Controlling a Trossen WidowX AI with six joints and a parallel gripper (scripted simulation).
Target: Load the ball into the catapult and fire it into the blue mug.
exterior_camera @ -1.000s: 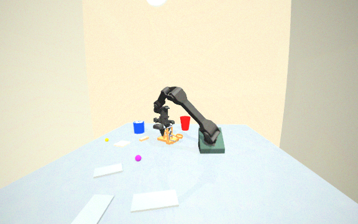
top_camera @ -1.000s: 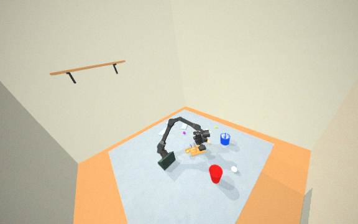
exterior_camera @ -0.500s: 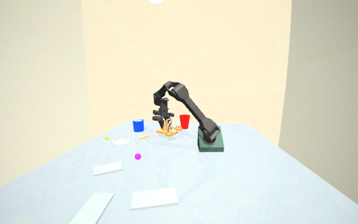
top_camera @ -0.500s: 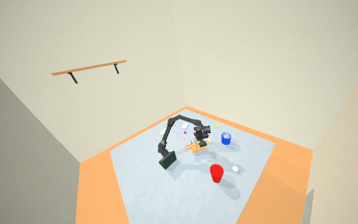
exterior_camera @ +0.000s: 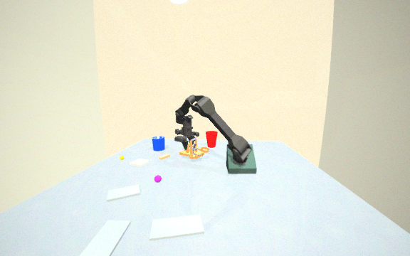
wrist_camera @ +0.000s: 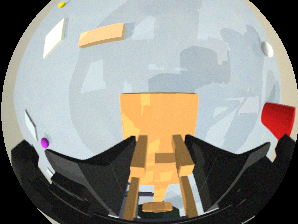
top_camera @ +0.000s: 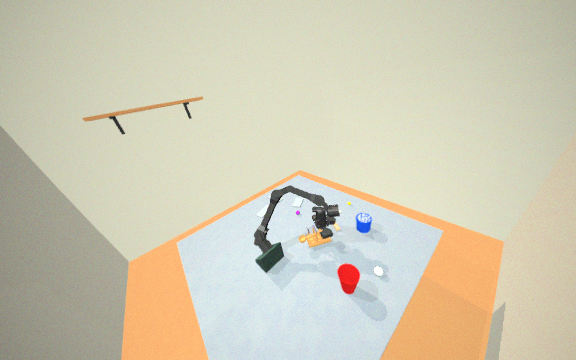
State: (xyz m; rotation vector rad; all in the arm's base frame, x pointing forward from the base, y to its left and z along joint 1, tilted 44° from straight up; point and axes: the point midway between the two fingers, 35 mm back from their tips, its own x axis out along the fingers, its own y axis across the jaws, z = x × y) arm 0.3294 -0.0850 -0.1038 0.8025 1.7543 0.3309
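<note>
The black fingers pinch the orange catapult's upright frame. A cylindrical blue mug stands apart.

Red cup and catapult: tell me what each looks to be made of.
The red cup looks like smooth plastic, judging by its even, solid colour, though painted metal is possible. The catapult is probably matte wood or plastic: flat orange-tan faces, with no grain discernible.
</note>
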